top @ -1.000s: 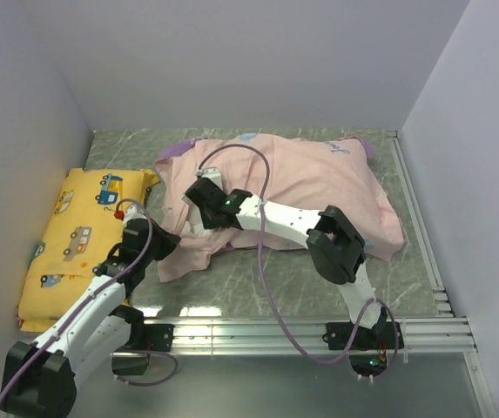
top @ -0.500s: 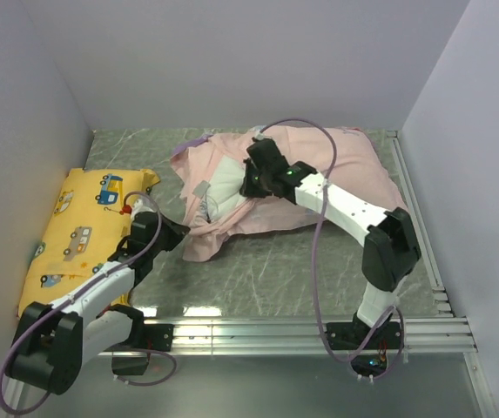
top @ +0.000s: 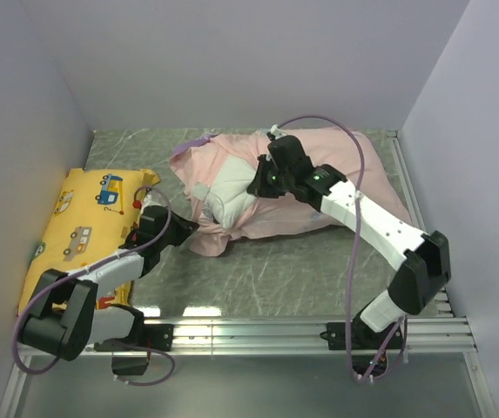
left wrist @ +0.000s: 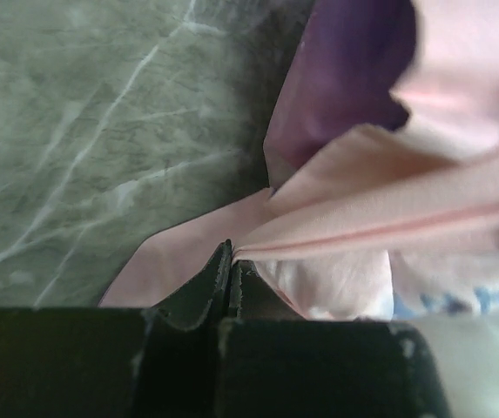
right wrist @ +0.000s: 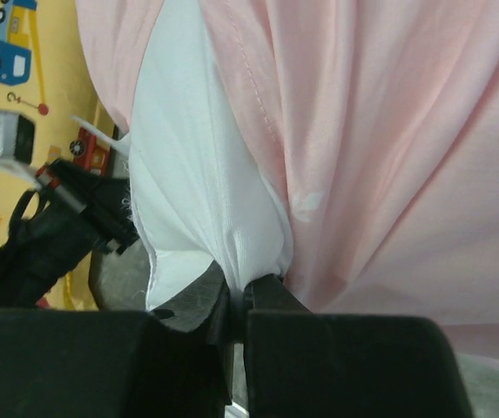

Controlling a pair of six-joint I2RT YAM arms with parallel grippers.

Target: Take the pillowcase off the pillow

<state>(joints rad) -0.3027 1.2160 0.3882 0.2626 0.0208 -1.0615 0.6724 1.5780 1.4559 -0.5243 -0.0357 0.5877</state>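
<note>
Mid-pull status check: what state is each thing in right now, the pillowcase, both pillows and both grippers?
pillowcase, peeled back at its left end, covering the rest of the pillow.
pillow, left end exposed, rest inside the pillowcase.
left gripper, shut on the pillowcase's pink edge.
right gripper, shut on the pillow's white fabric.
yellow pillow, lying flat, not gripped.

Yellow pillow (top: 79,235) off to your left, on a grey-green table (top: 293,270).
You've got it lying flat against the left wall (top: 23,131), printed with little cartoon vehicles, long side running front to back, its near end close to the metal rails (top: 301,329) crossing the front. The tabletop is marble-veined, another rail strip (top: 414,209) runs down your right side, and plain pale walls box the table in at the left, back and right.
</note>
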